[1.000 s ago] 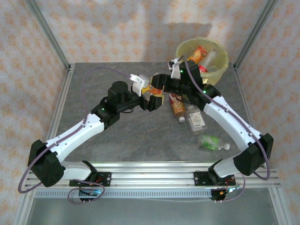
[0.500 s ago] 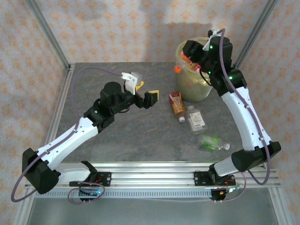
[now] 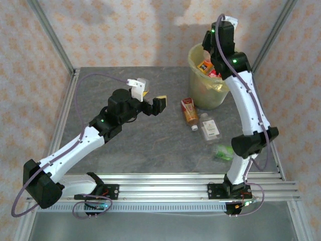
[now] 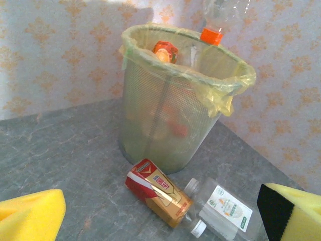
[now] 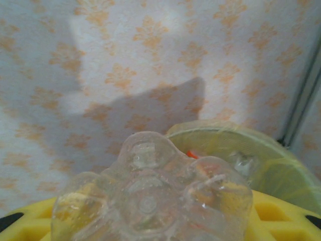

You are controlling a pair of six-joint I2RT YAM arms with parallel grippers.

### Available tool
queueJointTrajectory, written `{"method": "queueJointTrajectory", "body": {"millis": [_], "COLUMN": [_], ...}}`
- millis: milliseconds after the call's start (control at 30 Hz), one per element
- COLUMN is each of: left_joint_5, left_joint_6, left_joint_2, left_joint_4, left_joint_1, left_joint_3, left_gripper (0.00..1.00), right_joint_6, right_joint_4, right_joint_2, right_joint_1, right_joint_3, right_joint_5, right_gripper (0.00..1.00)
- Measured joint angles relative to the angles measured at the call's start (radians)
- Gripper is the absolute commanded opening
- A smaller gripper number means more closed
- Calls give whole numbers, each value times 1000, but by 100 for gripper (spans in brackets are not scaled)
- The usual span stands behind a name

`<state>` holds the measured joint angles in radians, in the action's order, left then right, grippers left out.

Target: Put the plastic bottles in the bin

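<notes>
The grey table (image 3: 150,145) takes up the middle of the top view, and the pale yellow-green bin (image 3: 205,95), lined with a yellowish bag, stands at its upper right. The right arm (image 3: 251,110) stands tall along the right side and bends over the bin's rim. There the right gripper (image 3: 211,50) hangs with its yellow pads (image 5: 281,213) clamped narrowly on a clear bottle (image 4: 220,12). In the left wrist view that bottle hangs orange cap down at the top of the frame, just above the bin's far rim. The left gripper (image 3: 152,98) sits left of centre, jaws spread wide with nothing between them. Just below the bin a red-and-gold bottle (image 3: 189,110) and a white-labelled bottle (image 3: 209,128) lie side by side. A green bottle (image 3: 224,152) lies lower right, partly behind the arm. An orange-topped bottle (image 4: 163,50) shows inside the bin.
</notes>
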<state>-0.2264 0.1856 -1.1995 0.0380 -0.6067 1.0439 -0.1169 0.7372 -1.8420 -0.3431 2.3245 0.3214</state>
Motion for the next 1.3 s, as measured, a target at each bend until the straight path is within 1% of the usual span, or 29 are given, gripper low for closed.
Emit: {"method": "queueJointTrajectory", "body": {"millis": [133,267,400,567,733,833,967,1000,1067,1300], "left_joint_5": [3,4,4,10,19,23,23,23,23,23], "left_joint_6": [0,0,0,0,0,0,0,0,0,5], "left_joint_2": [0,0,0,0,-1,-1,-1,-1,-1,-2], "left_joint_4": [-5,-6,-13,-25,-27,-27,-27,-27,-27,-27], "left_joint_1": [0,0,0,0,0,0,0,0,0,0], "left_joint_3": [0,0,0,0,0,0,0,0,0,0], "left_gripper": [100,100,100,100,100,100,100,100,100,100], "right_joint_6": [45,67,66,59,59,57,42,41,43,43], "right_joint_4": [110,212,291,341,369,381,397,401,405,406], "right_joint_2": [-102,-177,-233,-283,-319,-346,-380,-385,-392,-396], "right_joint_1": [0,0,11,44,56,56,60,61,65,66], "right_joint_3": [166,259,288,288,294,313,329,329,332,380], "right_joint_5": [51,56,25,-58,-115,-148,-187,-192,-204,-241], "right_gripper": [35,37,37,45,49,57,83,87,90,91]}}
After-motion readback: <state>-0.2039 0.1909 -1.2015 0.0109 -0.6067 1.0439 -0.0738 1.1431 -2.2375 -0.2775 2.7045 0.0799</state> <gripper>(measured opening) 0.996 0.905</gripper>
